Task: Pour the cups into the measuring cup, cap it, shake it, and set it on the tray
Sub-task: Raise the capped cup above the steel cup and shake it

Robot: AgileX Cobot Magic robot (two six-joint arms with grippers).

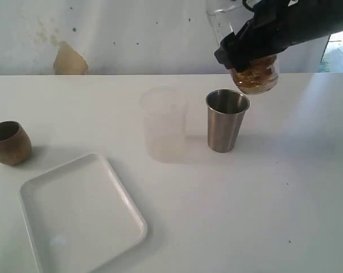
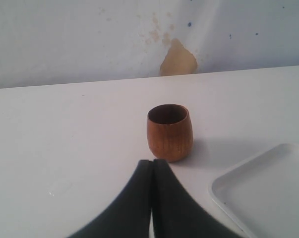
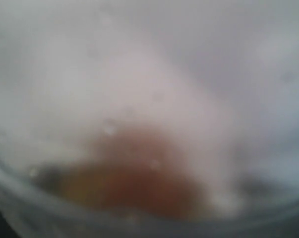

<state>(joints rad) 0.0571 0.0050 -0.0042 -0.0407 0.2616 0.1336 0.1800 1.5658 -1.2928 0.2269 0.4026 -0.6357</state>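
Tray [image 1: 83, 213] nearest, white; measuring cup [image 1: 259, 79] clear, amber-brown contents, clasped in right jaws; left jaws clenched.

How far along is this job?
Pouring looks under way: the small brown wooden cup and tapered steel tumbler stand on the table, and amber contents sit in the large clear plastic cup. The right claw holds it aloft. Capping unclear; placing on the flat white tray remains.

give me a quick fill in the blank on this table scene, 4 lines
The right gripper holds the clear cup up in the ____.
The steel cup stands ____ on the table.
The left gripper, by the wooden cup, is ____.
The tray is ____ in colour.
Missing: air; upright; shut; white.
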